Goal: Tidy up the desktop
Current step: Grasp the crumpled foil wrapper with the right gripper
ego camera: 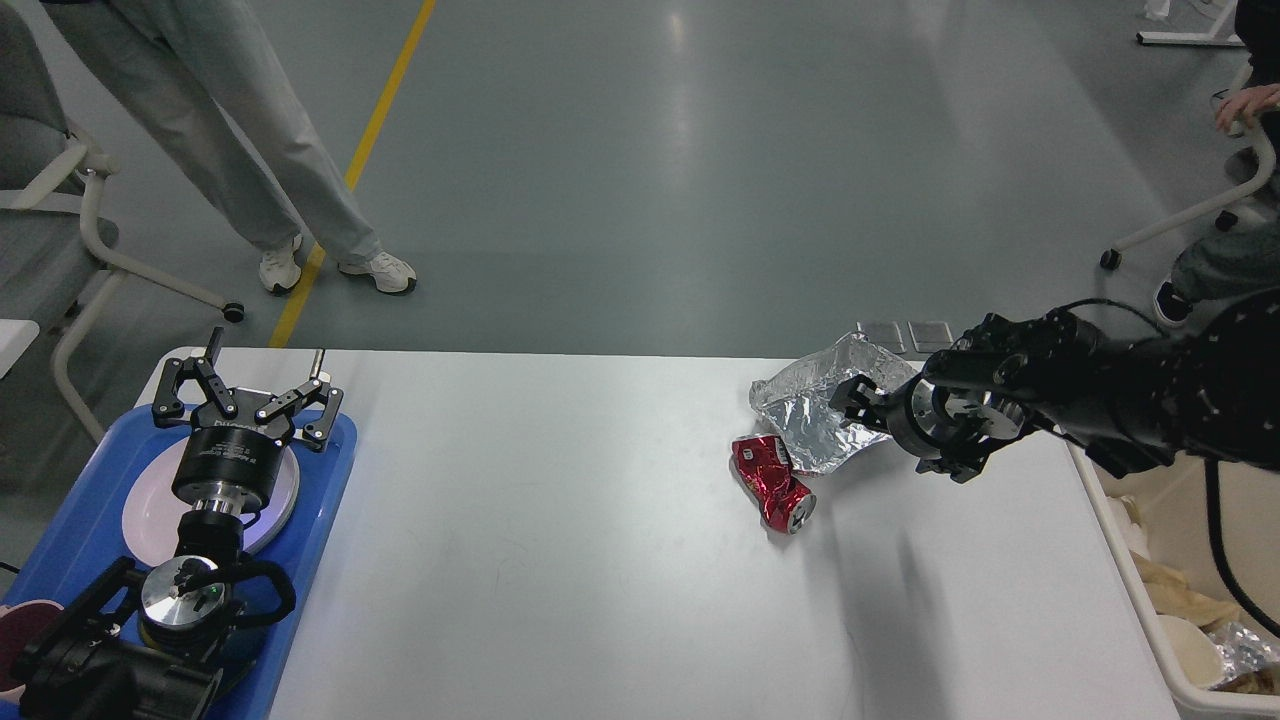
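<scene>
Two pieces of litter lie on the white counter [560,520], which fills the lower middle of the head view, its near edge cut off by the frame. A crushed red can [773,483] lies on its side right of centre, open end toward the viewer. Just behind it, touching or nearly so, sits a crumpled silver foil bag [815,405] near the far edge.

The right gripper [852,395] reaches in from the right and its tip is at the bag's right side. It is dark and seen almost end-on, but its jaws are open and do not hold the foil.

The left gripper [250,390] hangs over the counter's left end with its jaws spread wide and nothing between them. Under it a blue tray [330,470] carries a pale plate [270,510], mostly hidden by the arm. A dark red round thing at the tray's bottom left is cut off by the frame.

At the right edge a cream bin [1130,590], partly out of view, holds paper and foil scraps. Beyond the counter, a person's legs [270,150] stand by a yellow floor line [360,160].
</scene>
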You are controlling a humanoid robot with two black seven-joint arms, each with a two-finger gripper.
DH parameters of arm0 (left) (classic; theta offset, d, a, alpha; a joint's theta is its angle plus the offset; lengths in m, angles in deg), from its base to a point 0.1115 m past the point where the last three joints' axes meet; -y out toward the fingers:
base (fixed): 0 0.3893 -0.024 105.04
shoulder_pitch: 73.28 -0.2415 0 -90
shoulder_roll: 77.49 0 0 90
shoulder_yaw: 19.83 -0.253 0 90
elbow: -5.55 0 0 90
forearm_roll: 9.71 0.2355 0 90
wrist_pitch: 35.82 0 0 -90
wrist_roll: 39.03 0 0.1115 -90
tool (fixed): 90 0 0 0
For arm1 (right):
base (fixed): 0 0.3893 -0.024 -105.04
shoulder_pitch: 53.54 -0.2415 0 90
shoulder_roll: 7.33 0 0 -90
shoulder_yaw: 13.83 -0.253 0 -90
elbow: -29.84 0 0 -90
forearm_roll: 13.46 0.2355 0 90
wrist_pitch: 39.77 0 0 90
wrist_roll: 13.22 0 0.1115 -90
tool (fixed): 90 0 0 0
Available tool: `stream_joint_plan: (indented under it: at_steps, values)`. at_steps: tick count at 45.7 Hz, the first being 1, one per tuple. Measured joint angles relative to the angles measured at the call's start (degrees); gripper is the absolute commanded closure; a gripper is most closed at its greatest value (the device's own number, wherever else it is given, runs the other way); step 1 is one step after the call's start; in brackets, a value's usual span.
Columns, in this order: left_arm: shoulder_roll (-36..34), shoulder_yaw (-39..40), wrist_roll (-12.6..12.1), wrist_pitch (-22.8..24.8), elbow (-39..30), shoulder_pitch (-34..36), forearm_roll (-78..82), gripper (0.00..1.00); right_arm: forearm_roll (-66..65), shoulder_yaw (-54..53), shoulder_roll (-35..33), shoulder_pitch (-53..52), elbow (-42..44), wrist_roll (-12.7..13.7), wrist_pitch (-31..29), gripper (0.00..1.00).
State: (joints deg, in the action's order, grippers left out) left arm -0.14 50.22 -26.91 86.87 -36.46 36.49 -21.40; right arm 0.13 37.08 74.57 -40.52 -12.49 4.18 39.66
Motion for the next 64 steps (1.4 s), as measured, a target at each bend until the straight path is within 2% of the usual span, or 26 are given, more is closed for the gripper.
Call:
stream_joint_plan:
  at_steps: [5, 15, 21, 31, 34, 37, 40, 44, 48, 51, 64]
  values:
    - [0.0, 0.0, 0.0, 0.0, 0.0, 0.0, 0.04, 0.04, -0.54, -3.74, 2.59, 6.37, 9.2, 0.93, 0.11, 0.0]
    - [0.0, 0.0, 0.01, 0.07, 0.0, 0.0, 0.03, 0.04, -2.17, -5.79, 8.47, 16.19, 25.13, 0.97, 0.69, 0.02]
    - [0.0, 0.0, 0.03, 0.07, 0.0, 0.0, 0.03, 0.04, -5.3, -6.15, 9.76, 18.8, 28.7, 0.67, 2.11, 0.03]
    - [0.0, 0.0, 0.03, 0.07, 0.0, 0.0, 0.03, 0.04, -6.28, -6.96, 10.82, 19.57, 29.44, 0.31, 3.36, 0.07]
    - [0.0, 0.0, 0.03, 0.07, 0.0, 0.0, 0.02, 0.04, -6.3, -7.15, 11.41, 19.59, 29.52, 0.31, 3.46, 0.14]
    - [0.0, 0.0, 0.03, 0.07, 0.0, 0.0, 0.0, 0.04, -6.4, -7.54, 11.92, 19.62, 29.65, 0.29, 3.72, 0.26]
    - [0.0, 0.0, 0.03, 0.07, 0.0, 0.0, 0.0, 0.04, -6.56, -7.93, 12.31, 19.82, 30.05, 0.27, 4.37, 0.43]
    - [0.0, 0.0, 0.03, 0.07, 0.0, 0.0, 0.0, 0.04, -6.68, -8.18, 12.62, 20.4, 30.21, 0.27, 4.93, 0.76]
    - [0.0, 0.0, 0.03, 0.07, 0.0, 0.0, 0.0, 0.04, -6.74, -8.27, 12.74, 20.89, 30.18, 0.27, 4.96, 0.93]
    - [0.0, 0.0, 0.02, 0.07, 0.0, 0.0, 0.0, 0.04, -6.78, -8.31, 12.75, 21.13, 30.04, 0.27, 4.86, 1.0]
    - [0.0, 0.0, 0.0, 0.07, 0.0, 0.0, 0.02, 0.04, -6.98, -8.33, 12.7, 22.1, 29.81, 0.26, 4.65, 1.0]
